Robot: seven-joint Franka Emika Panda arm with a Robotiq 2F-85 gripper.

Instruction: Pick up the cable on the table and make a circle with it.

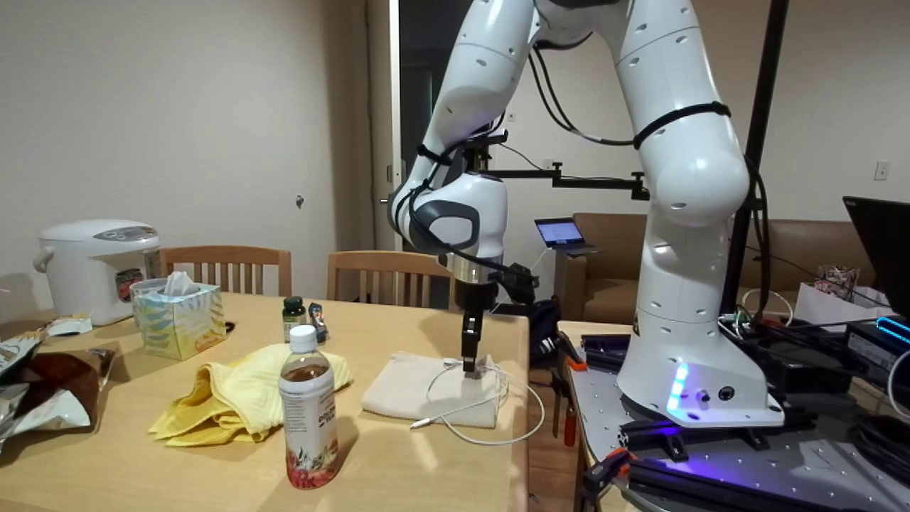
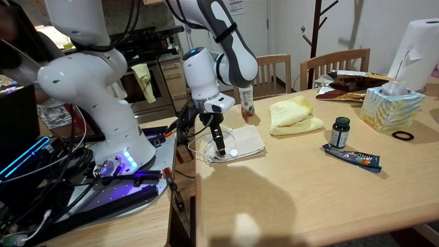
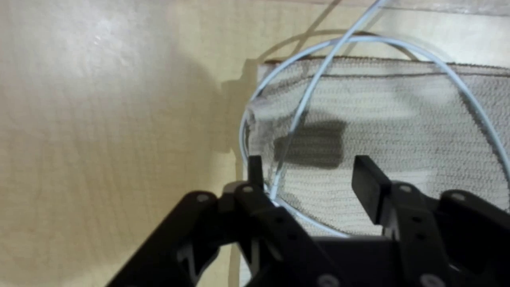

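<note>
Parted wide at the gripper (image 3: pixel 307 169), with no hold on the white cable (image 3: pixel 341 40) looped beneath, across folded cloth (image 3: pixel 386 107), partly hidden behind the fingers (image 3: pixel 253 203) and cropped at the wrist view's top.

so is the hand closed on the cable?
No: in the wrist view the hand stands open, with cloth showing between the cable and one finger.

On the table (image 2: pixel 322 192), cable (image 3: pixel 312 83) lies partly on cloth (image 3: pixel 382 123).
</note>
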